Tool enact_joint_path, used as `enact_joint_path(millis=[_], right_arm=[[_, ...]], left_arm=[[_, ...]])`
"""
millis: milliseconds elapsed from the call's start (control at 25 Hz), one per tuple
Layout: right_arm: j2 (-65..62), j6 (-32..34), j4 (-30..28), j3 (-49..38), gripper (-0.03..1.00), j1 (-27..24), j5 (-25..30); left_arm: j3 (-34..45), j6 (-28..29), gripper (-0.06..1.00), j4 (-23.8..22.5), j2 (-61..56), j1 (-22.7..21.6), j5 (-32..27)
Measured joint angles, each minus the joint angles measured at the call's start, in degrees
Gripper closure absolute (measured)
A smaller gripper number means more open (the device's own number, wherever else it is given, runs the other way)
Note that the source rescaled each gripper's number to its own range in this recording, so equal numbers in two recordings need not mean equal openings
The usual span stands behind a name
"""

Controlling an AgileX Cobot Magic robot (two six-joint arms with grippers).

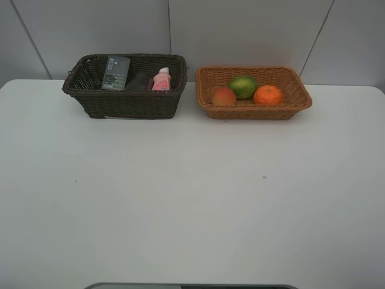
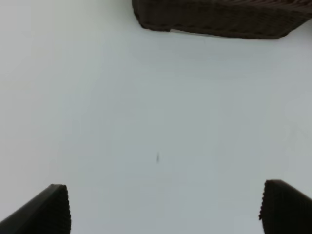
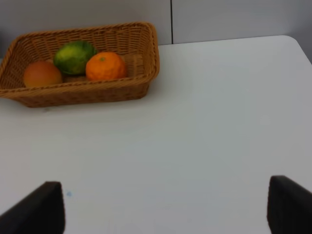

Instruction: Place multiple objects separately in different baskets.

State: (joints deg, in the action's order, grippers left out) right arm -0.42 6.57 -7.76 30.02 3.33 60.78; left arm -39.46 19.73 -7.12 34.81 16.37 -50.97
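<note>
The left gripper [image 2: 163,209] has its jaws spread wide with nothing between them. The right gripper [image 3: 165,209] is likewise wide apart and holds nothing.

right gripper [image 3: 163,207]: hanging over bare white table [image 3: 219,122], jaws standing wide apart, holding nothing | light orange-tan basket [image 3: 146,53]: sitting at far edge of table | inside: orange [image 3: 106,66] lying beside green lime-like fruit [image 3: 74,57], red-yellow peach-like fruit [image 3: 42,74] at the other end
</note>
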Motion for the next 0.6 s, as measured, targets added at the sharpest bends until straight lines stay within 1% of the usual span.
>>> enact_joint_path(millis=[200,400,520,600], right_arm=[[0.0,0.0,0.0,0.0,0.06,0.0,0.0],[0.0,0.0,0.0,0.0,0.06,0.0,0.0],[0.0,0.0,0.0,0.0,0.06,0.0,0.0],[0.0,0.0,0.0,0.0,0.06,0.0,0.0]], left_arm=[[0.6,-7.9,-0.04,3.3,-13.4,0.0,-5.3],[0.7,-17.0,-0.05,8.5,-20.9,0.0,-10.2],[0.7,-19.7,-0.05,9.3,-23.5,0.0,-12.7],[1.0,-19.7,-0.05,9.3,-24.5,0.0,-13.5]])
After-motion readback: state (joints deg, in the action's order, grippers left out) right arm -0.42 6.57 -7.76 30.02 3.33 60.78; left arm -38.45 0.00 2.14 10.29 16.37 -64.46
